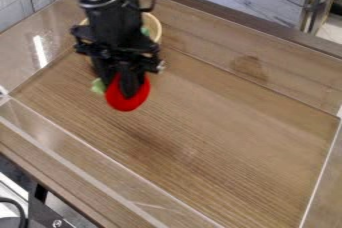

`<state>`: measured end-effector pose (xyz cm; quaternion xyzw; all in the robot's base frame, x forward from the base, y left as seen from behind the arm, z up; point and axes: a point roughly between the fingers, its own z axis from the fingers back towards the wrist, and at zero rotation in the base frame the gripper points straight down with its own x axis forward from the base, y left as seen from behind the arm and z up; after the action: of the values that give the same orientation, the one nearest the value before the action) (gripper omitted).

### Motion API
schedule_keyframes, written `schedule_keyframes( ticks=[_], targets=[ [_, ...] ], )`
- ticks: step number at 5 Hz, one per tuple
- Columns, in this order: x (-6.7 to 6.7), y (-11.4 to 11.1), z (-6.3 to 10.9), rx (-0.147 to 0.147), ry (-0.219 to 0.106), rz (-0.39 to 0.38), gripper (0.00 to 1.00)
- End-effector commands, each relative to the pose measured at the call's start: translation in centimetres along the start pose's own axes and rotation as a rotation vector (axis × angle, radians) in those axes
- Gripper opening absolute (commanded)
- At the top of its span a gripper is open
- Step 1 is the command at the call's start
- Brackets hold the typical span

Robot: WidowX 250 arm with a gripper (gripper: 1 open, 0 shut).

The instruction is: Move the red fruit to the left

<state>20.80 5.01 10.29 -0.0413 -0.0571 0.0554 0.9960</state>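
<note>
Worktop: bare wood, bowl toward far edge
Room: pale wall behind
Red fruit: round, no long axis; pointing unclear
Gripper: pinching red fruit

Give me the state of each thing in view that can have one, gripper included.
Gripper: closed on the red fruit.
Red fruit: held beneath the gripper; whether it touches the table is unclear.
Bowl: upright on the table, partly hidden by the arm; contents can't be fully made out.
Table: bearing the bowl.
</note>
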Motion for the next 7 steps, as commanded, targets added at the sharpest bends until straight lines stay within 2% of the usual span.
schedule_keyframes(
  ticks=[1,2,4,6,7],
  targets=[
    [0.2,3.2,0.0,0.021,-0.040,0.002,0.00],
    [-0.1,5.2,-1.4,0.030,-0.032,0.021,0.00],
    [-0.9,6.9,-2.5,0.051,-0.011,0.094,0.00],
    [1.5,10.3,-3.3,0.054,0.004,0.070,0.00],
    [1.4,10.5,-3.0,0.047,0.019,0.002,1.00]
  ],
)
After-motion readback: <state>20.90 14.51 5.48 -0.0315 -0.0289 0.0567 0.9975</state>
